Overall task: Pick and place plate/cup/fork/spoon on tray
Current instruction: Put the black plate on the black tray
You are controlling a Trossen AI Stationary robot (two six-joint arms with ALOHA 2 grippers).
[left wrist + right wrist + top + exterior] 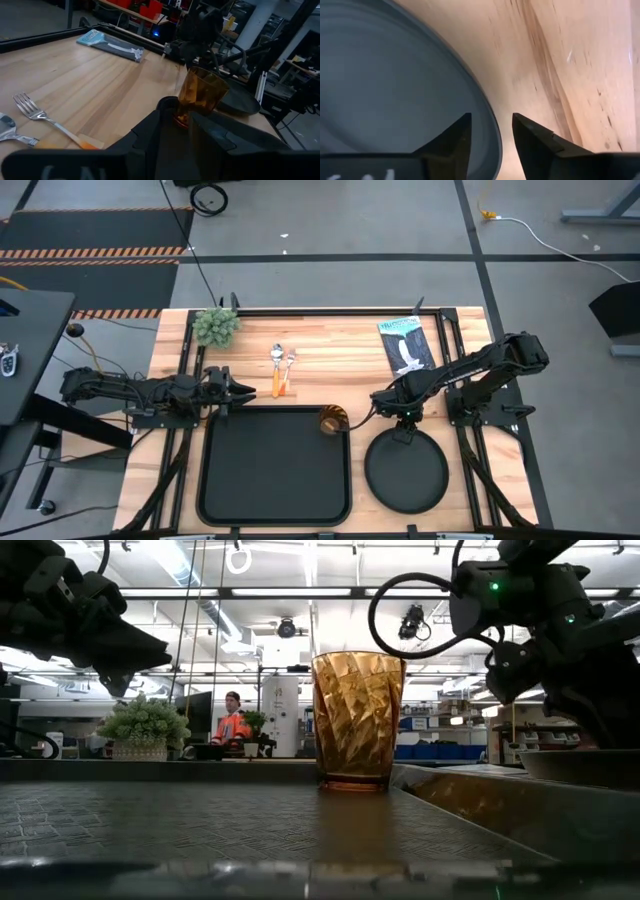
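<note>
The black tray (275,480) lies at the table's near middle. The amber cup (333,420) stands upright in the tray's far right corner; it also shows in the low view (357,720). The black plate (405,475) lies flat on the table right of the tray. The fork (290,370) and the spoon (277,366) lie side by side beyond the tray. My right gripper (403,427) is open over the plate's far rim (485,107), one finger on each side of it. My left gripper (243,391) is open and empty at the tray's far left corner.
A small potted plant (216,326) stands at the table's far left. A blue-and-white packet (405,345) lies at the far right. Black frame rails run along the table's edges. A person in orange (232,726) stands far off in the room.
</note>
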